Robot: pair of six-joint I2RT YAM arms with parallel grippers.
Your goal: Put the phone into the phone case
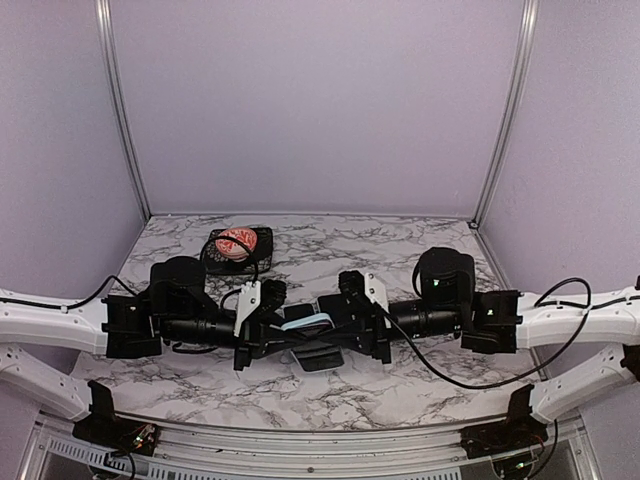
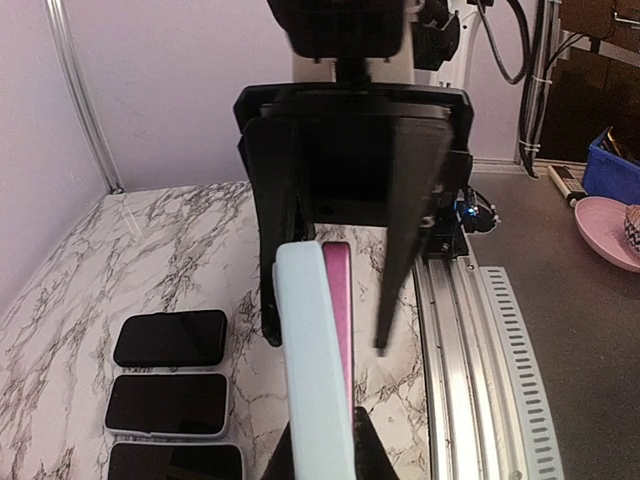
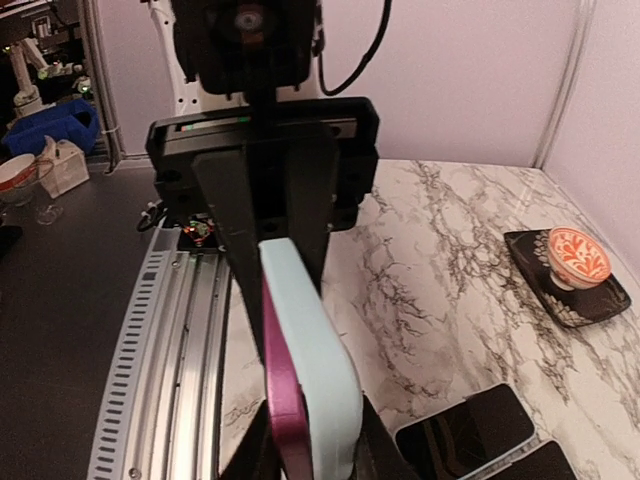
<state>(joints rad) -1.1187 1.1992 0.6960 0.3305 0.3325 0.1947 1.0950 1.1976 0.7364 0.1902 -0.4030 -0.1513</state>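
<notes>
Above the near edge of the marbled counter [image 1: 420, 385], the two arms meet head-on, holding the case [image 2: 312, 370] and phone [image 2: 338, 320] edge-up between them. The left gripper [image 2: 322, 455] has its jaws clamped at the bottom of the pair, case and phone pressed flat together. The right gripper [image 3: 312, 455] sits at the opposite end; whether its jaws are gripping or merely flanking the pair cannot be told. The step in hand appears to be seating the phone in the case, and the next move likely calls for squeezing the two until the rim snaps over the phone's edge, without letting either slip. The case is pale blue, smooth and matte, with rounded corners; the phone shows as a thin, glossy magenta slab touching its side. Spare dark phones [image 2: 170, 338] lie flat on the counter, while a red-patterned bowl [image 1: 237, 243] rests on a black tray [image 1: 262, 240] near the far edge.
</notes>
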